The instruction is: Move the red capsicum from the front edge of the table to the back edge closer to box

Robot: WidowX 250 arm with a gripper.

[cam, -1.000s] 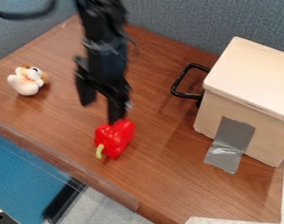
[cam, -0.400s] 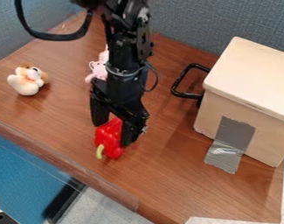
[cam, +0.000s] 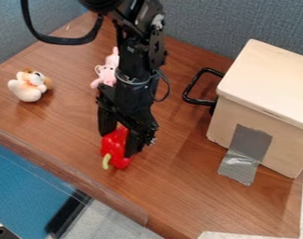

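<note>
You have the gripper point(cam: 119, 145) well apart from the box point(cam: 262, 109), to its left in the camera view, pointing down with its 2 sides straddling the red capsicum point(cam: 117, 154). You can see the claw around the capsicum, but I cannot tell whether it is clamped on it.

Your capsicum lies on the table point(cam: 178, 175), left of the box and well apart from it, on the side toward the front edge. Its green stem point(cam: 106, 161) points toward that edge, away from the box.

Your black arm point(cam: 138, 60) comes in from the top, left of the box, with a thick black cable point(cam: 61, 41) looping beside it, on the side away from the box.

You also have 2 soft toys left of the box: the pink toy point(cam: 106, 72) is partly hidden by your arm, and the white and brown toy point(cam: 28, 87) sits farther from the box. Just left of the box is a black handle point(cam: 193, 86). 1 strip of silver tape point(cam: 245, 148) runs from the box's side onto the table.
</note>
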